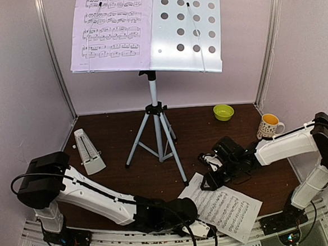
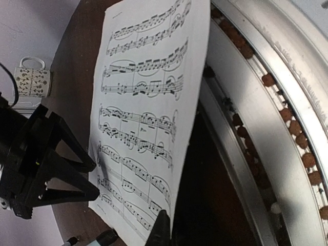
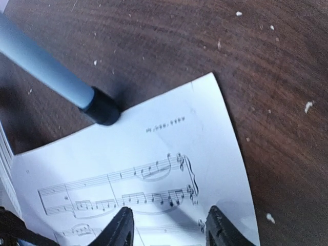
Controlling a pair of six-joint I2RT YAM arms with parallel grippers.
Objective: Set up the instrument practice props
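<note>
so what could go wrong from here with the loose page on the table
The left gripper looks shut on just the near edge of the loose sheet-music page; a thin pinch could slip or crease it on lifting.
The right gripper hangs open over the page's far end; pressing there while the left pulls could tear it.
The tripod foot sits right at the page's edge, so a snag might jolt the music stand.
</note>
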